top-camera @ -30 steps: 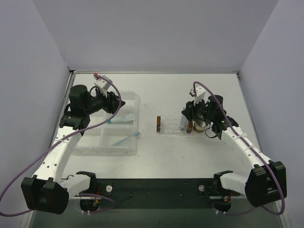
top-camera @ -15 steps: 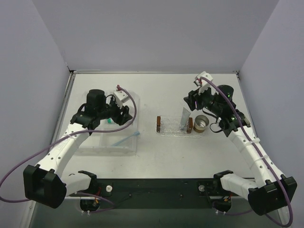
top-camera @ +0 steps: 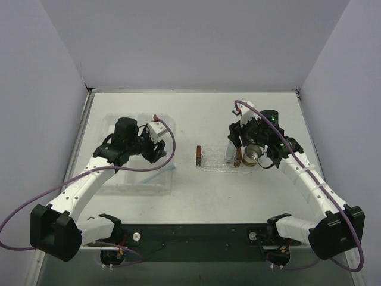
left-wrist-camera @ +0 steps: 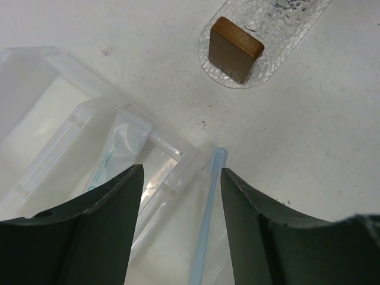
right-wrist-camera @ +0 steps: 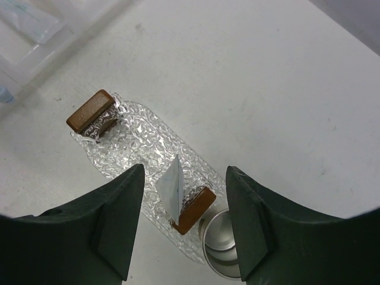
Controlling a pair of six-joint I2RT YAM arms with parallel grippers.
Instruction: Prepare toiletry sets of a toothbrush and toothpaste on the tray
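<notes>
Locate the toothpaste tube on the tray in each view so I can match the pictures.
Top external: toothpaste tube at the tray's right end, against the right brown block.
Left wrist: not in it; only the tray's left end shows.
Right wrist: lower centre, tube leaning on the right brown block beside the metal cup.
Shared landmark: the left brown block, seen in all three views.

Slim light-blue translucent plastic toothbrush (left-wrist-camera: pixel 208 217): lies in the clear plastic box under the left gripper (left-wrist-camera: pixel 181 171), between its spread fingers, untouched. Pale grey-white toothpaste tube (right-wrist-camera: pixel 172 190): propped tilted at one end of the clear bumpy oval tray (right-wrist-camera: pixel 139 142), below the right gripper (right-wrist-camera: pixel 184 169), ungripped.
</notes>
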